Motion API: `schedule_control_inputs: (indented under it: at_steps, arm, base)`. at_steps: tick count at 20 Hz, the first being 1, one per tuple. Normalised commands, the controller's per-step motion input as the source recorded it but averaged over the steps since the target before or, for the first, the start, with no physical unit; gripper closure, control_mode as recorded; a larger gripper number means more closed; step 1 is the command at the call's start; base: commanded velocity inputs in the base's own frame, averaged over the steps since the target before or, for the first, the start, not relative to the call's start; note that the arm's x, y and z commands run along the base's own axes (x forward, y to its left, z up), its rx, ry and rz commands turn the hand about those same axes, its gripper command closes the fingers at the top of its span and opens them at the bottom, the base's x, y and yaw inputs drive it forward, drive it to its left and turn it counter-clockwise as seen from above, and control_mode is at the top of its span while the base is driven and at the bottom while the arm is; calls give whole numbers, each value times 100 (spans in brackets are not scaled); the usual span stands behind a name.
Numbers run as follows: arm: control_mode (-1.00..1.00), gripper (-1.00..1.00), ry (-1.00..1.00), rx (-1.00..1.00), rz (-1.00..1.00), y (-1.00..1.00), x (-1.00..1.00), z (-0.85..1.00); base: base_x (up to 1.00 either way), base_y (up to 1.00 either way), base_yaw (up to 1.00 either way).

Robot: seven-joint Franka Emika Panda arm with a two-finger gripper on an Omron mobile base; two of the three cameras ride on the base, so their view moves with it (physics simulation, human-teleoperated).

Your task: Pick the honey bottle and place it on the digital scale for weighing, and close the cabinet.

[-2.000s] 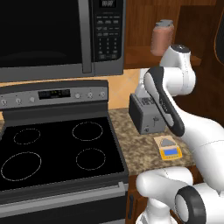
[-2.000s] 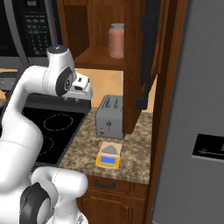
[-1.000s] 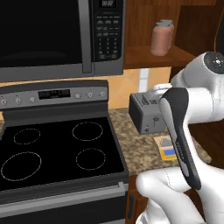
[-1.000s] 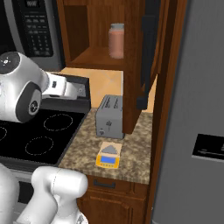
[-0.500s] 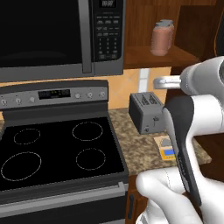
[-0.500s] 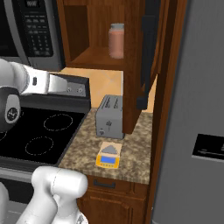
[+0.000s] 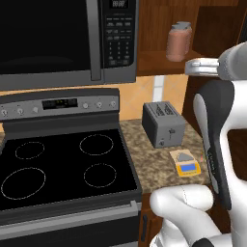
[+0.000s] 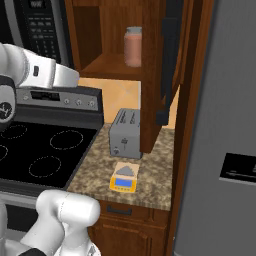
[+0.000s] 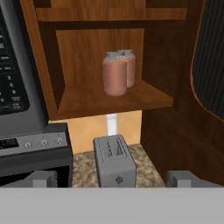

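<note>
Two look-alike pinkish-brown jars with grey caps stand on the open cabinet's shelf, one in front and one partly hidden behind it. I cannot tell which is the honey bottle. From the base views they read as one jar shape. My gripper is open and empty. It hangs in the air well short of the shelf, at about shelf height. The digital scale lies on the counter in front of the toaster. The cabinet door stands open.
A grey toaster sits on the granite counter below the cabinet. The microwave hangs left of the cabinet, above the black stove. A grey fridge closes off the right side.
The arm has swung round and the hand has risen from just above the toaster up toward the cabinet shelf. The jars, the scale and the door have stayed put.
</note>
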Motion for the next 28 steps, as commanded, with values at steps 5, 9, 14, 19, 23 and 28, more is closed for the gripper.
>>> schedule_control_inputs:
  at_steps: [5,9,14,19,23,28]
  arm:
    - [-100,-100,-1,0,-6,-10,29,47]
    - [-100,-100,0,1,0,-22,50,20]
    - [-100,-100,0,1,1,-25,61,-2]
    - [-100,-100,-11,0,1,-5,13,-3]
    - [-100,-100,-23,0,0,-8,56,-13]
    - [-100,-100,3,0,0,-13,58,-7]
  base:
    - [0,0,0]
    - [0,0,0]
    - [0,0,0]
    - [0,0,0]
    - [0,0,0]
    - [0,0,0]
